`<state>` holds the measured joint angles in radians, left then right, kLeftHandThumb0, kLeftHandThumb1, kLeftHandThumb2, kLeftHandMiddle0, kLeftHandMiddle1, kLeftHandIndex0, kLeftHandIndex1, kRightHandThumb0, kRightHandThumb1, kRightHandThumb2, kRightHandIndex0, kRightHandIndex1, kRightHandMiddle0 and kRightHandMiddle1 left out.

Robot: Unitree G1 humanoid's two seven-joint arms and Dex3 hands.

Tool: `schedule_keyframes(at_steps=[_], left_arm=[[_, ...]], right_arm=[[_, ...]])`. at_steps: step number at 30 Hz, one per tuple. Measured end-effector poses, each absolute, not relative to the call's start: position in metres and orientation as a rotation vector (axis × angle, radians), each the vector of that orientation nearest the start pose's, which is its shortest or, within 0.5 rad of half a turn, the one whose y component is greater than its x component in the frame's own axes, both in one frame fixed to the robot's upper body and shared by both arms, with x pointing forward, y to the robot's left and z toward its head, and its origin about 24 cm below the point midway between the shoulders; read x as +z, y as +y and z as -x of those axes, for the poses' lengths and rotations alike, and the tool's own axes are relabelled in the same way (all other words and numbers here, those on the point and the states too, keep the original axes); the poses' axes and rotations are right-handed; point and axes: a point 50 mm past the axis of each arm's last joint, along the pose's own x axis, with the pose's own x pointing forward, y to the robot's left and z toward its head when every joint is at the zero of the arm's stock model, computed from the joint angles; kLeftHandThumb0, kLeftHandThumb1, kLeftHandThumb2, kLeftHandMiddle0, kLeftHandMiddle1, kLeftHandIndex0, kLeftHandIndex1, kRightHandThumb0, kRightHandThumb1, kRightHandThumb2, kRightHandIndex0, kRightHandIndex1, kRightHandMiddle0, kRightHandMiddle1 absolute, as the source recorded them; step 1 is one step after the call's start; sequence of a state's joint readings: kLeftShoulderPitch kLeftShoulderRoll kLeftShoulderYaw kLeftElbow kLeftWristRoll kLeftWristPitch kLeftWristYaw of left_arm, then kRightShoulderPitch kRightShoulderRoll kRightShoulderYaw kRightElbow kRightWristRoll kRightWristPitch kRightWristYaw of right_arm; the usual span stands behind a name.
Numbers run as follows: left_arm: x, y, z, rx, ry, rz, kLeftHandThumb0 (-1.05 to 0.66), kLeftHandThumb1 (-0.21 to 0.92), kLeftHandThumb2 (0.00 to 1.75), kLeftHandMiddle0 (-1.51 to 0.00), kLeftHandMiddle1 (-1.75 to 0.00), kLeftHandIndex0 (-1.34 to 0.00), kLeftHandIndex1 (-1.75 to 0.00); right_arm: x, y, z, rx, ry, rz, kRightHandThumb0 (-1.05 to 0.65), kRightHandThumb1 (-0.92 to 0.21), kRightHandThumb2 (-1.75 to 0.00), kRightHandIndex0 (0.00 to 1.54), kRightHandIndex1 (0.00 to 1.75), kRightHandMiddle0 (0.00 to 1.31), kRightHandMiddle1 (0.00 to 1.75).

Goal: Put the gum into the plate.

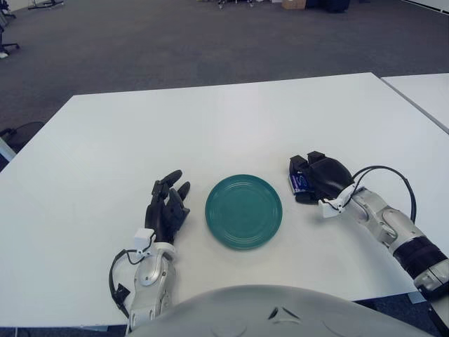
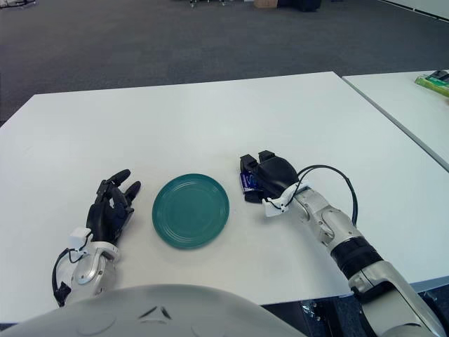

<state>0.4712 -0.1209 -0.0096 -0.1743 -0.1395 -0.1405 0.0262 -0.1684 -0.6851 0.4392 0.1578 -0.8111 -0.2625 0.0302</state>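
A round green plate (image 1: 243,210) lies on the white table (image 1: 210,126), near the front edge. Just right of it, my right hand (image 1: 309,179) has its fingers curled around a small blue gum pack (image 1: 301,184), down at table level. Only a strip of the pack shows under the fingers; the same shows in the right eye view (image 2: 247,182). My left hand (image 1: 167,203) shows left of the plate with its fingers relaxed and holding nothing.
A second white table (image 2: 400,98) stands to the right across a narrow gap, with a green packet (image 2: 435,82) on it. Grey carpet lies beyond the far edge.
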Motion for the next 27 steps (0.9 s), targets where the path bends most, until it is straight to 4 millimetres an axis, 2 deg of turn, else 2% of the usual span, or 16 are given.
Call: schedule_keyframes(at_steps=[5,11,15,21,27], left_arm=[[0.004,0.158,-0.156,0.211,0.122,0.230,-0.76,0.92,0.94,-0.52,-0.30,-0.18,-0.98],[0.005,0.157,-0.157,0.202,0.126,0.228,-0.76,0.92,0.94,-0.51,-0.29,-0.16,-0.97],[0.005,0.156,-0.157,0.197,0.129,0.226,-0.77,0.92,0.93,-0.52,-0.29,-0.18,-0.98],[0.006,0.154,-0.158,0.195,0.130,0.228,-0.78,0.92,0.91,-0.51,-0.29,-0.17,-0.99],[0.006,0.152,-0.158,0.190,0.131,0.226,-0.78,0.92,0.90,-0.51,-0.29,-0.17,-0.99]], right_arm=[[0.058,-0.165,-0.260,0.613,-0.251,1.449,-0.40,-0.63,-0.92,0.86,1.75,0.38,1.75],[0.091,-0.138,-0.263,0.599,-0.352,1.414,-0.40,-0.59,-0.96,0.85,1.75,0.41,1.75],[0.105,-0.122,-0.261,0.588,-0.419,1.408,-0.41,-0.58,-0.97,0.83,1.75,0.41,1.75],[0.113,-0.099,-0.249,0.633,-0.488,1.410,-0.40,-0.59,-0.97,0.81,1.75,0.41,1.75],[0.111,-0.082,-0.237,0.692,-0.524,1.391,-0.40,-0.60,-0.96,0.79,1.75,0.40,1.75]])
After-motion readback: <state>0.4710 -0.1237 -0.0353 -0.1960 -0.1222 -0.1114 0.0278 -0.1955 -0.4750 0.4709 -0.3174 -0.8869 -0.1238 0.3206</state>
